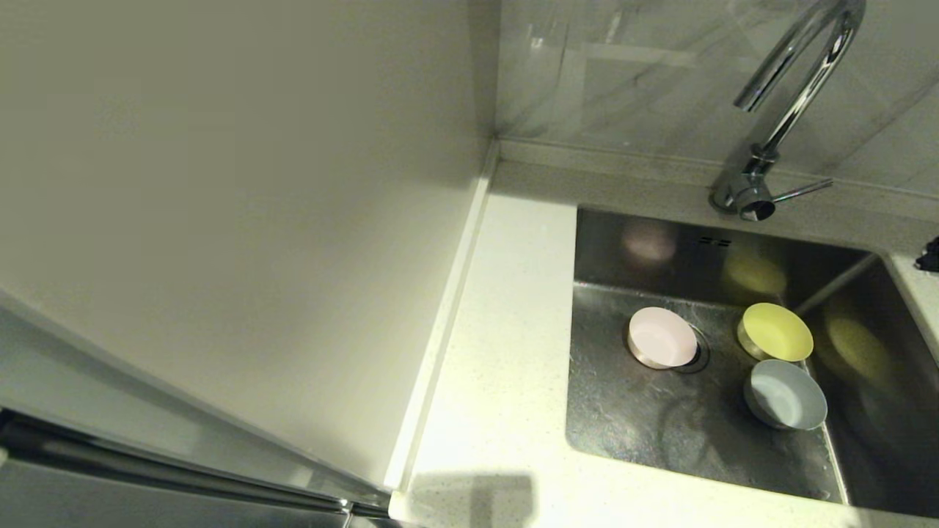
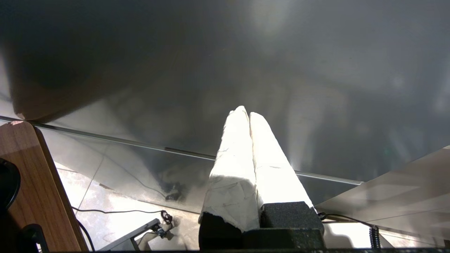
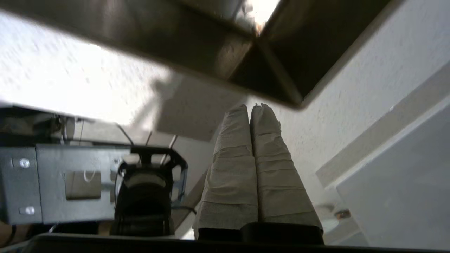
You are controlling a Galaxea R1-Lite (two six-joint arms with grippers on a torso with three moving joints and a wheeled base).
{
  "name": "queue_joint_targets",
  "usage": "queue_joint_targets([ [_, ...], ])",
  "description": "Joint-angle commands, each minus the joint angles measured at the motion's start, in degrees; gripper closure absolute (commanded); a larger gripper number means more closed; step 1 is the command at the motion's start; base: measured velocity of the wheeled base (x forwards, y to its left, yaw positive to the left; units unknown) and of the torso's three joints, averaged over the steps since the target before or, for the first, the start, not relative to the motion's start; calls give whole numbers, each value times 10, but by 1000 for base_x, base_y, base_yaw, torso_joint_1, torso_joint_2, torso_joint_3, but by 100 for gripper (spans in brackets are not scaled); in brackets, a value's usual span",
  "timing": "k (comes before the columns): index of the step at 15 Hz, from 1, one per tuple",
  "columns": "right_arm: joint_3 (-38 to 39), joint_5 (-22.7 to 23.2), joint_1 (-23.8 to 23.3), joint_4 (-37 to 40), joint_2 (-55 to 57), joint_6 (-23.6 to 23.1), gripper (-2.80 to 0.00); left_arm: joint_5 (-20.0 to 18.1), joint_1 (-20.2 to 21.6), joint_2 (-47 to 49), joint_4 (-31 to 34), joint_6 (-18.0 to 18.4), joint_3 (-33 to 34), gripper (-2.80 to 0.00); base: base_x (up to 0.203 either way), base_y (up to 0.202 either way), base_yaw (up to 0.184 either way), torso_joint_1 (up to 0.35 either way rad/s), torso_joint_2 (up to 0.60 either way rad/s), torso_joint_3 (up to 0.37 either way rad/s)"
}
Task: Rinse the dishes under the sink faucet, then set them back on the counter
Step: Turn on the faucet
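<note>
Plainly unmarked: three dishes [image 1: 777, 334] in sink [image 1: 689, 425].

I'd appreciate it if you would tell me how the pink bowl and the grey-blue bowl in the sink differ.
The pink bowl rests over the drain, near the sink's middle; the grey-blue bowl lies nearer the front, beside the yellow bowl. The pink bowl looks fairly level, while the grey-blue bowl appears tilted. Both are small, round, plain, open side up and empty.

Left tool [image 2: 249, 114] and right tool [image 3: 255, 107] (both closed, empty)
</note>
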Motion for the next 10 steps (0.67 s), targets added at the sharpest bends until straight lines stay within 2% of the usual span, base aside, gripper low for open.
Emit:
queue_joint_targets([
  [1,11,-2,22,-94,22,6,0,0,0,0,0,0,2,0,0,0,0,0,0,0],
  [4,73,1,49,-390,39,34,0,0,0,0,0,0,2,0,0,0,0,0,0,0],
  [6,95,3,60,-548,68,53,0,0,0,0,0,0,2,0,0,0,0,0,0,0],
  [8,73,3,63,-620,96,83,0,0,0,0,0,0,2,0,0,0,0,0,0,0],
  [10,28,2,56,-636,108,110,0,0,0,0,0,0,2,0,0,0,0,0,0,0],
])
